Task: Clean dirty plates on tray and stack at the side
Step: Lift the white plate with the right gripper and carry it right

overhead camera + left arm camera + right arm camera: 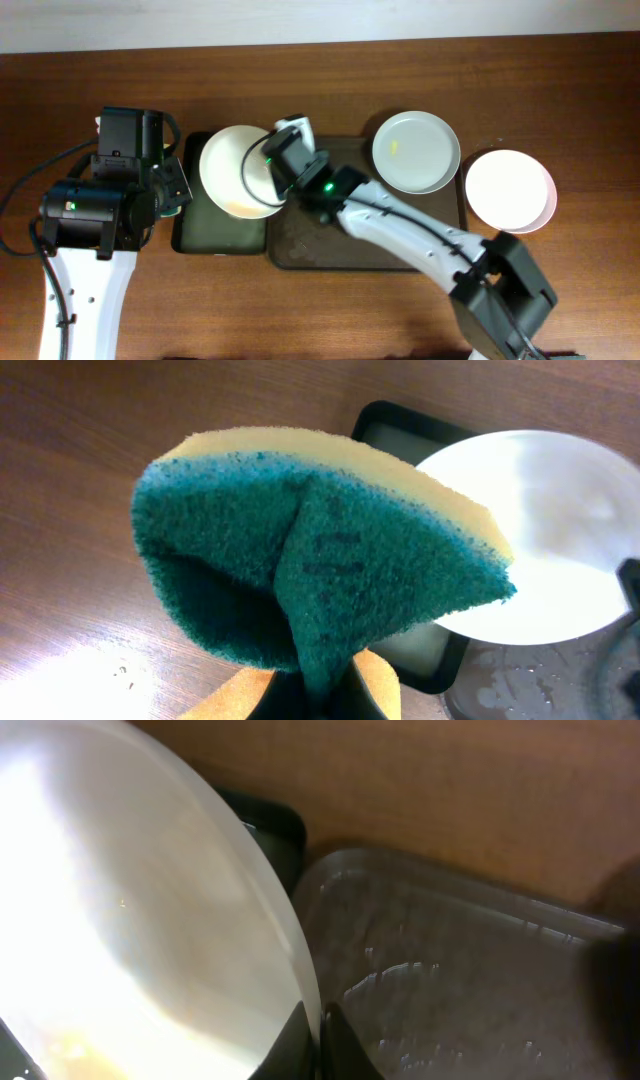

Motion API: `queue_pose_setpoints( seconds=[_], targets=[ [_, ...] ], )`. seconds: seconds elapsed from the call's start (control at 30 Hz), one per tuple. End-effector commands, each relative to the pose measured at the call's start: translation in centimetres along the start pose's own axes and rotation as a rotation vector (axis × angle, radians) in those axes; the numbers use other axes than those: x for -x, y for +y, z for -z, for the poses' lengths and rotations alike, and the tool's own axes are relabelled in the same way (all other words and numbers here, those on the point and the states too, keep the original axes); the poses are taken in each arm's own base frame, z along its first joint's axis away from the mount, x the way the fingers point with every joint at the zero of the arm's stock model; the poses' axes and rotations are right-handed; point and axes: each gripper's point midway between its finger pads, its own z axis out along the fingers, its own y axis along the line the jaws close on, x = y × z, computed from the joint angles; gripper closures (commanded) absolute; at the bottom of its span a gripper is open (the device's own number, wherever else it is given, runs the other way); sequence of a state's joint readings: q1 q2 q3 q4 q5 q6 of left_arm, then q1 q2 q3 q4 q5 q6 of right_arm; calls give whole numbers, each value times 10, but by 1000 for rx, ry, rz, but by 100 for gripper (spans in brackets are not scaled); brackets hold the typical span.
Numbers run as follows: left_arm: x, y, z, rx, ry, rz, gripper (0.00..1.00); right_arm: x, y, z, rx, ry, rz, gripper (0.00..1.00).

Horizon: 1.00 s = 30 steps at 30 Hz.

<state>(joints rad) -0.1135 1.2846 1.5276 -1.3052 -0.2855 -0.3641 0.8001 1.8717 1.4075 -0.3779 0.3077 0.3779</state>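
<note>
My right gripper [272, 172] is shut on the rim of a white plate [236, 170] and holds it tilted over the narrow black tray [192, 238]; the pinch on the rim shows in the right wrist view [318, 1030], and the plate [130, 920] fills the left of that view. My left gripper [325, 695] is shut on a folded green and yellow sponge [310, 550], just left of the held plate [550, 530]. A second plate [416, 151] with a small yellow smear lies on the dark brown tray [330, 245]. A third plate [508, 189] lies on the table right of the tray.
The black tray has a greenish inside and stands against the brown tray's left edge. The brown tray's floor [450, 990] looks wet. Bare wooden table [560, 70] lies at the back and far right.
</note>
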Motion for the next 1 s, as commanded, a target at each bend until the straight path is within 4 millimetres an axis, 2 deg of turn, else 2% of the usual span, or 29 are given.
queue_pose_setpoints(
  seconds=[0.0, 0.1, 0.17, 0.23, 0.33, 0.47, 0.8, 0.9, 0.97],
  targets=[
    [3, 3, 0, 18, -10, 23, 100, 45, -19, 24, -285, -211, 235, 96],
    [4, 3, -1, 19, -9, 23, 100, 80, -17, 52, -459, -331, 422, 96],
    [4, 3, -2, 19, -7, 22, 100, 98, -7, 68, -527, -389, 548, 96],
    [4, 2, -3, 20, -5, 21, 100, 109, 4, 78, -551, -424, 647, 96],
    [4, 2, -3, 20, -5, 21, 100, 117, 14, 86, -562, -459, 705, 96],
    [4, 2, -3, 20, -5, 21, 100, 119, 21, 89, -555, -477, 712, 96],
    [4, 2, -3, 20, -4, 21, 100, 119, 21, 88, -530, -498, 632, 96],
    [4, 2, -3, 20, -4, 21, 100, 115, 15, 84, -488, -510, 472, 96],
    [4, 2, -3, 20, -4, 21, 100, 98, 12, 68, -414, -457, 373, 96]
  ],
)
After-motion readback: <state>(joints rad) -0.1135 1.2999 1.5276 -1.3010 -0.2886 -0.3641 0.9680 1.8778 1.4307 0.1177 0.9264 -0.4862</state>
